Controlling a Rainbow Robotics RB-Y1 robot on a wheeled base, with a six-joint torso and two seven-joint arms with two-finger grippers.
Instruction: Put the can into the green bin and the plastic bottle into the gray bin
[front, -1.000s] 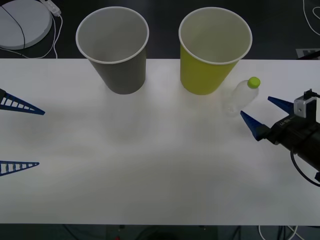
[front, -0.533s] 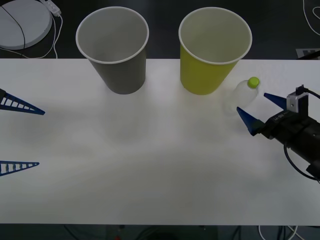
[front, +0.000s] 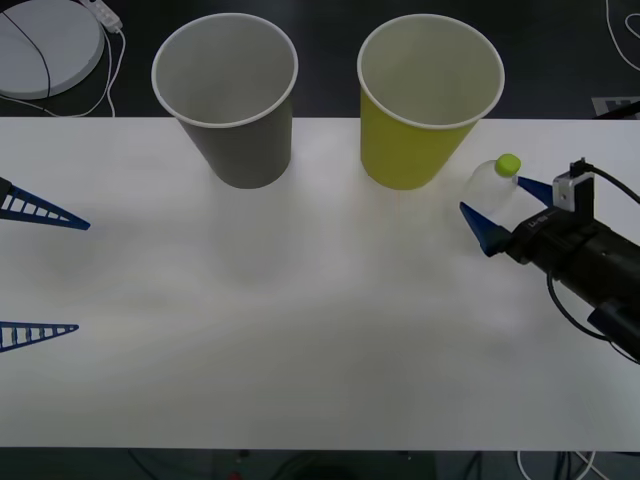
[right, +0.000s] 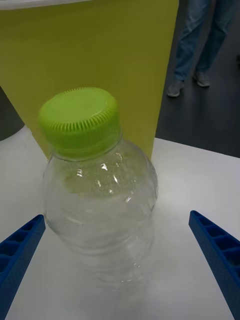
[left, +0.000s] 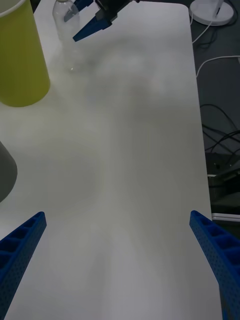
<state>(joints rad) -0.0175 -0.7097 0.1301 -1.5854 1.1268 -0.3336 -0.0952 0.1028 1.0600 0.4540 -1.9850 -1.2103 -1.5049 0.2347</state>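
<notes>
The right gripper's (front: 503, 209) blue ribbed fingers (right: 215, 252) are spread wide, one on each side of the plastic bottle (front: 489, 192), with a gap between each finger and the clear body, so nothing is gripped. The bottle stands upright on the white table (front: 320, 330), its lime-green cap (right: 80, 121) on top, just beside the green bin (front: 425, 100) on that bin's right side. In the right wrist view the bottle's ribbed body sits between the two fingertips, with the yellow-green wall of the bin close behind it.

The gray bin (front: 228, 95) stands upright to the left of the green bin, the two well apart, both near the far edge of the table and both open at the top.

The left gripper (front: 45, 272) hovers over the table's left edge, its fingers also wide apart and holding nothing, well away from the bins and the bottle.
</notes>
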